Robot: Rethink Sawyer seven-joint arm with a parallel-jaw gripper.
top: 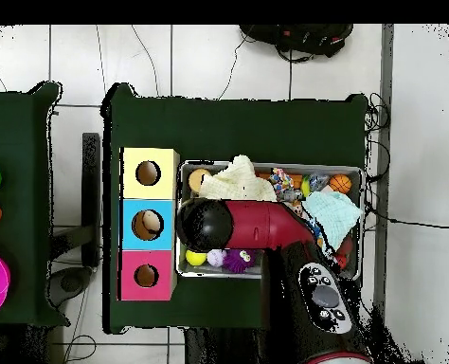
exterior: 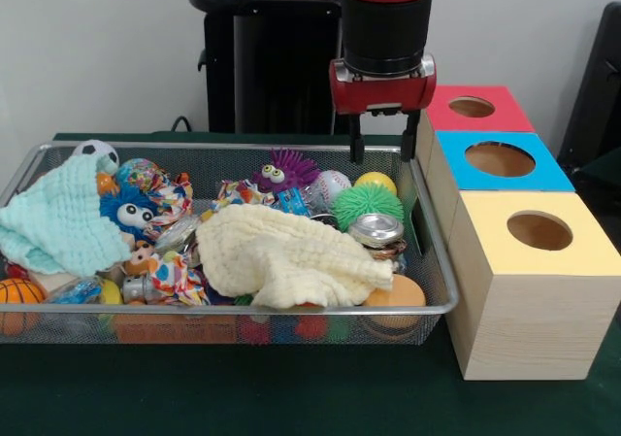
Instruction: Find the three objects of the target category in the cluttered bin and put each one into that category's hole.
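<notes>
dark green table cloth (exterior: 291, 397) (pale wall behind) carries the bin (exterior: 243, 312); pincer (exterior: 384, 149) hangs spread, empty.

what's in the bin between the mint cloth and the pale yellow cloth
In the front view, a blue fuzzy toy with big eyes and patterned colourful fabric lie between the mint cloth and the pale yellow cloth, inside the bin.

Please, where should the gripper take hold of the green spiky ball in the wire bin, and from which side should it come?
Come straight down from above. The green spiky ball lies exposed on the pile, with the yellow ball and silver tin crowding its sides. Probably close on its upper middle; the soft spikes should yield.
</notes>
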